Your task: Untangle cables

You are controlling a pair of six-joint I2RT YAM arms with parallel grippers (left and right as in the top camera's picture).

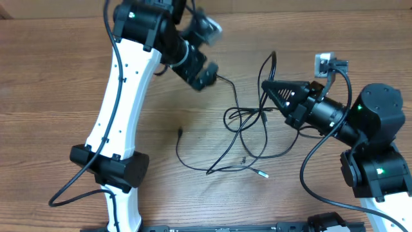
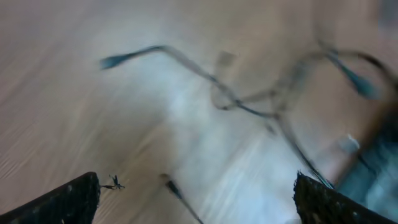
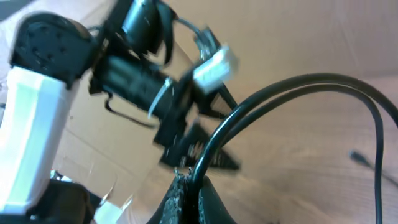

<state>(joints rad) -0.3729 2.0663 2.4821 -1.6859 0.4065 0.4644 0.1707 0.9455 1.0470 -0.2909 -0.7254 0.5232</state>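
Cables (image 1: 241,122), tangled, on table (image 1: 51,77)
Run far-to-near edge, silver tip (image 1: 262,173) toward near right corner; right gripper (image 1: 265,85) pinches two strands (left gripper (image 1: 205,73) spread wide).

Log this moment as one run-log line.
left gripper open, empty, above table | right gripper shut on cables | cables looped and crossed on table between arms | untangling not done

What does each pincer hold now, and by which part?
The right pincer is shut on the thin black flexible cables, pinching two strands side by side at mid-length. The left pincer is open and holds nothing.
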